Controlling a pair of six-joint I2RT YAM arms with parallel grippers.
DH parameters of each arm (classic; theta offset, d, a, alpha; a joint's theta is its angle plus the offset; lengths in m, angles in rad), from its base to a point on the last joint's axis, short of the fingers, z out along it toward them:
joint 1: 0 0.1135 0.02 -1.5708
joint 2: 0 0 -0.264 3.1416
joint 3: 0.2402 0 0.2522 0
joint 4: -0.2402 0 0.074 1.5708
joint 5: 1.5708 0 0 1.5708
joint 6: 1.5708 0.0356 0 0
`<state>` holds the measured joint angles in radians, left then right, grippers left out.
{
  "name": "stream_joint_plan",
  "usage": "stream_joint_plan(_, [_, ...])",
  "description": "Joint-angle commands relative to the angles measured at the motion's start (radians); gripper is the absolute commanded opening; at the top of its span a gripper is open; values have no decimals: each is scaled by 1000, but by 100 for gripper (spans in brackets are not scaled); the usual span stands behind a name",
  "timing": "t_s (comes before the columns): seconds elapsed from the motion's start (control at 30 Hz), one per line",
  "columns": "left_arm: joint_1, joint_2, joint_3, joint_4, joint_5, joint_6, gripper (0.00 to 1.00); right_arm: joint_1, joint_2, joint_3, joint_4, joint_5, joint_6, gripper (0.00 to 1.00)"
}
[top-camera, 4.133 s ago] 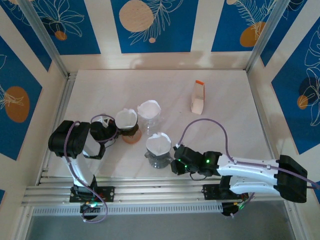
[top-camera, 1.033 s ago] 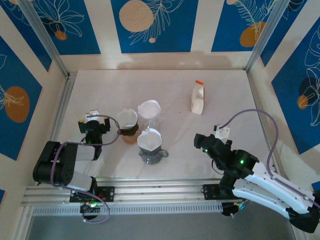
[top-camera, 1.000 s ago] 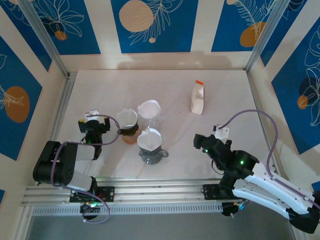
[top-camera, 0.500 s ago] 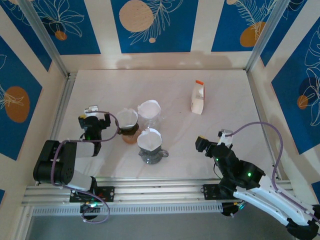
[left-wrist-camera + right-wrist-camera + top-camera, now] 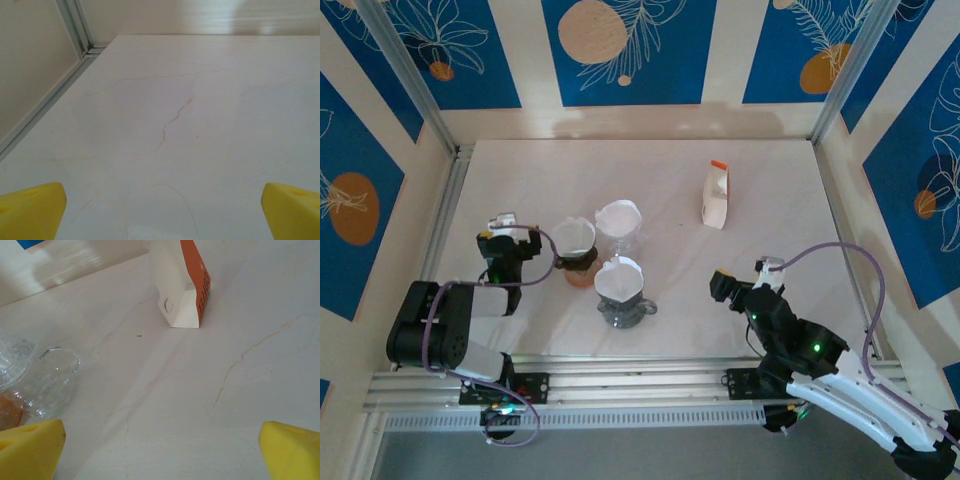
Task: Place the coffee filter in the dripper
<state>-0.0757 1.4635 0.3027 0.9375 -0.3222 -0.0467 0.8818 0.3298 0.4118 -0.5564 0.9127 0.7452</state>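
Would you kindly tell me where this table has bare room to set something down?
Free: the table at its far-left corner, up to the rail; the far strip behind the carton; the right side beyond it. Crowded: centre-left, where the drippers cluster beside the open left pincer.

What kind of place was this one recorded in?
Probably a lab robot cell, not a kitchen: a white table fenced by aluminium rails, blue patterned wall panels, and coffee drippers as props.
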Motion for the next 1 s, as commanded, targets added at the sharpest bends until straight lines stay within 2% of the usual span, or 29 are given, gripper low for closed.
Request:
stream_joint_plan(0.0, [23, -4, -28, 82, 38, -18, 100, -13, 36, -7, 80, 14, -44, 99])
stream_joint_plan(0.4, [30, -3, -40, 103, 54, -22, 100, -110, 197, 32, 208, -76, -102, 99])
stream_joint_plan(0.53, [30, -2, -40, 104, 54, -22, 100, -162, 257, 70, 269, -91, -208, 99])
stream_joint_plan(0.67, [30, -1, -40, 104, 55, -22, 100, -280, 320, 74, 413, -107, -392, 99])
stream_joint_plan(0.8, [31, -2, -40, 104, 55, -21, 100, -466, 376, 108, 410, -254, -382, 99])
stream_joint_plan(0.97, [27, 0, -40, 114, 75, -7, 100, -501, 366, 95, 434, -311, -380, 99])
